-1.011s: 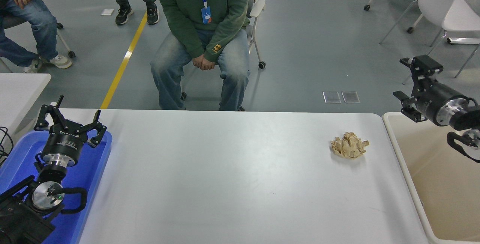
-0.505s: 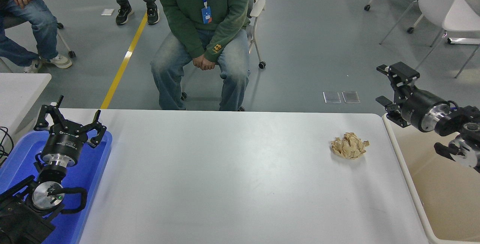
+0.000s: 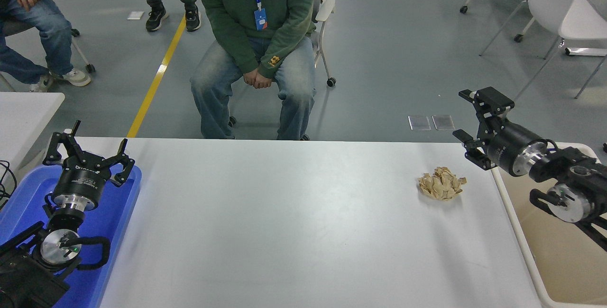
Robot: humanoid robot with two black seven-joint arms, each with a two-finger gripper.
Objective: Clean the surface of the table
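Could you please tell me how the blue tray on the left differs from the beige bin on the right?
The blue tray is bright blue and shallow; the beige bin is cream-coloured with taller walls. The tray has the parked left gripper over it; the open right gripper has reached past the bin's far corner. Both flank the table surface.
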